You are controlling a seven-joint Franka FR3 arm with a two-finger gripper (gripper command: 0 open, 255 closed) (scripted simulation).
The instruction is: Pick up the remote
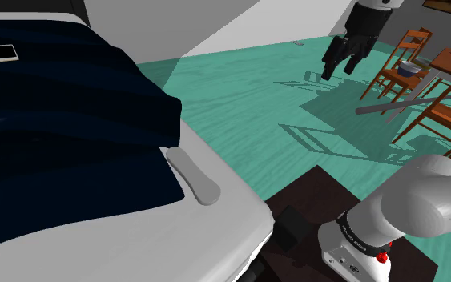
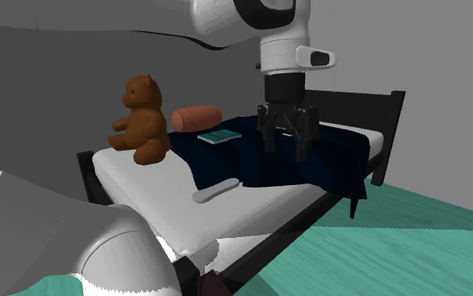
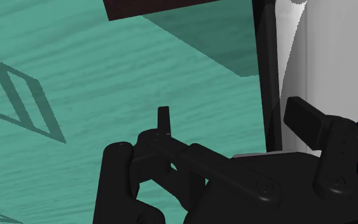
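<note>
Status: pick not started, by our reading. The remote (image 1: 191,177), drawn plain grey, long and slightly curved, lies flat on the bare white strip of the bed (image 1: 175,240). It sits right beside the hem of the dark blue blanket (image 1: 55,120) and close to the bed's edge. In the shoulder view that places it a little left of centre, in the lower half of the frame. The gripper (image 1: 340,66) hangs in the upper right of that frame, out over the green floor (image 1: 247,96), with its fingers spread and nothing between them. We log remote and gripper as well apart. In the shoulder view the remote is down and to the left of the gripper. In the second exterior view the gripper is at frame centre against the blanket, and the remote again lies lower left of it on the white sheet. The wrist view looks past the fingers onto green floor, so we judge the gripper is off the bed and not above the remote. Everything is left to do: carry the gripper over the remote, set the fingers across its narrow width, descend, close, and lift.
</note>
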